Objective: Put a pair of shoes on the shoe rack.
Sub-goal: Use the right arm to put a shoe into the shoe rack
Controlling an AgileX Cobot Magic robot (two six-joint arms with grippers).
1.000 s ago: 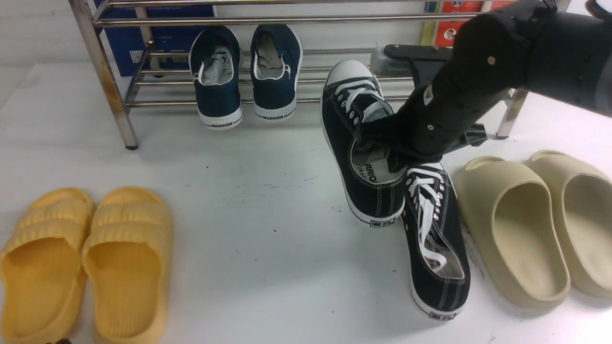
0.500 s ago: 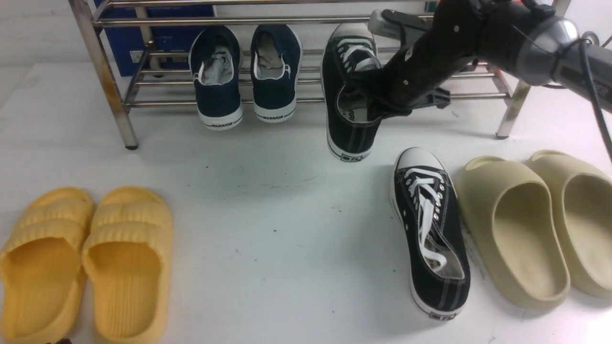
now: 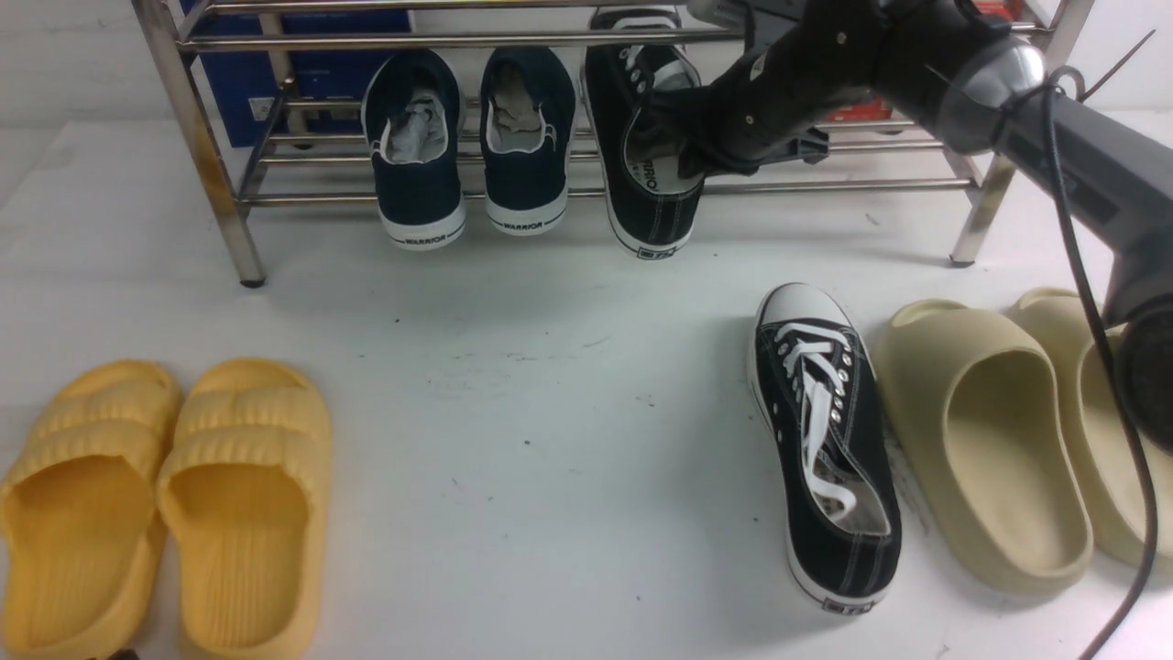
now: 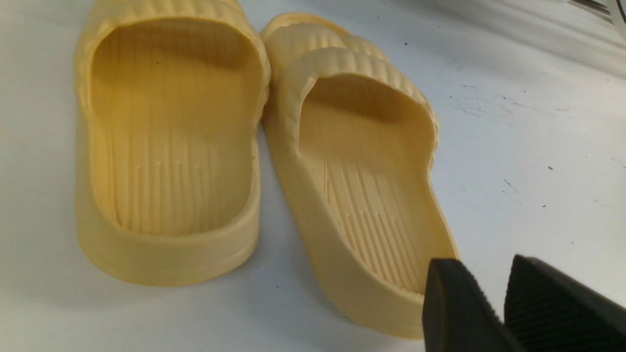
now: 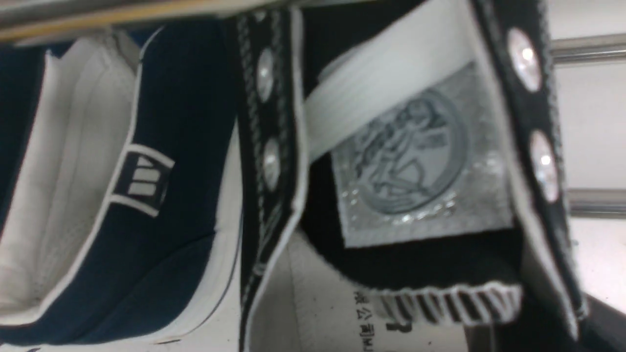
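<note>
One black canvas sneaker lies toe-in on the lower bars of the steel shoe rack, right of the navy pair, heel over the front bar. My right gripper is shut on its right collar wall, one finger inside the shoe; the right wrist view shows its tongue label and that gripper. The other black sneaker lies on the table at front right, toe toward the rack. My left gripper is part open and empty, hovering by the yellow slides.
Two navy WARRIOR sneakers sit on the rack's lower tier, close beside the held shoe. Yellow slides lie at front left, seen too in the left wrist view. Beige slides lie at front right. Rack posts stand on the table.
My right arm has carried the black sneaker from beside its mate, away toward the rack and leftward; it now sits on the lower tier next to the navy pair.
</note>
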